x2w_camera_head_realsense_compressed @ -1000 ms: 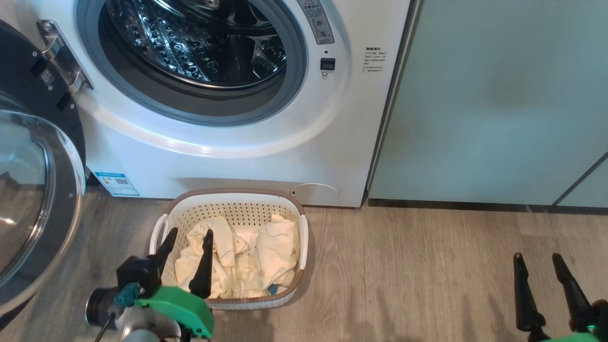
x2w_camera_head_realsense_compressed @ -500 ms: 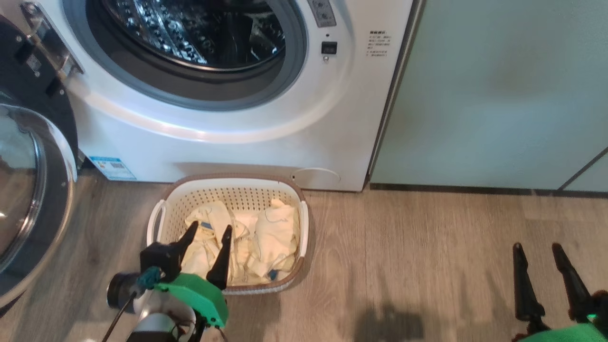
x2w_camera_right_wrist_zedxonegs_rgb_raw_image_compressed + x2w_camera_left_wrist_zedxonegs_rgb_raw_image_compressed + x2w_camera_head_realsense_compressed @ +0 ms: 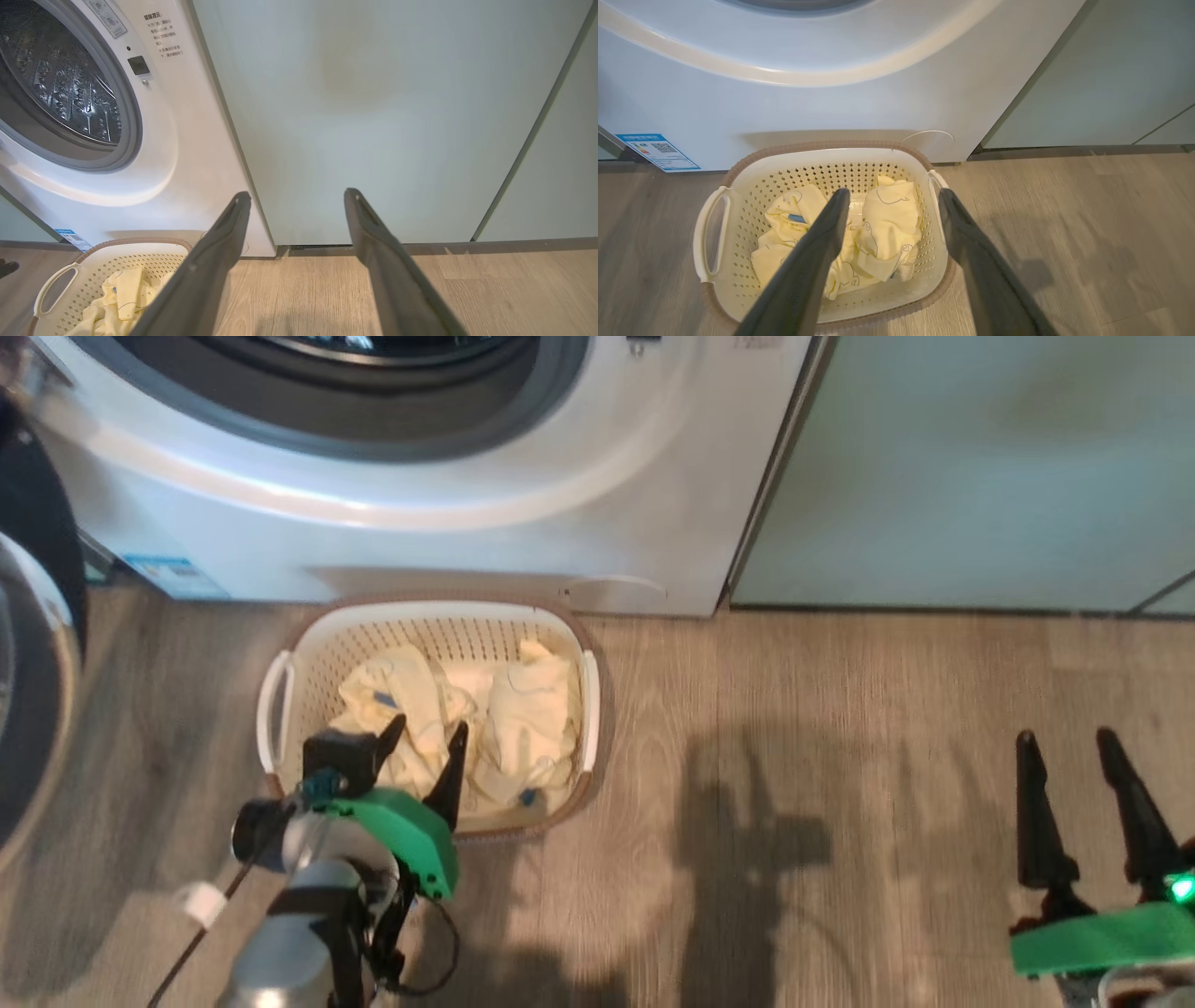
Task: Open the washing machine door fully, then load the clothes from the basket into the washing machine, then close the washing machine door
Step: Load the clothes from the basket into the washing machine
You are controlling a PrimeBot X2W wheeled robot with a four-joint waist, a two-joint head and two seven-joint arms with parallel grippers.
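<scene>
The cream basket [image 3: 280, 691] sits on the floor in front of the white washing machine [image 3: 420, 532]. Pale yellow clothes [image 3: 527, 709] lie heaped inside it. My left gripper [image 3: 428, 726] hangs open well above the near left part of the heap, holding nothing. In the left wrist view its fingers [image 3: 822, 242] straddle the clothes [image 3: 892, 219] over the basket [image 3: 822, 156]. At the far left the washing machine door [image 3: 37, 691] stands swung open. My right gripper [image 3: 1066, 739] is open and empty over bare floor far to the right.
Pale green cabinet panels [image 3: 980, 467] stand to the right of the machine. The right wrist view shows the steel drum [image 3: 60, 84] through the open port, the cabinet [image 3: 397, 116], and the basket [image 3: 117, 259] at lower left. Wood floor [image 3: 840, 803] runs between basket and right gripper.
The head camera has tilted down, so machine and basket sit higher in the picture. My left gripper has moved lower over the clothes. Both stayed open.
</scene>
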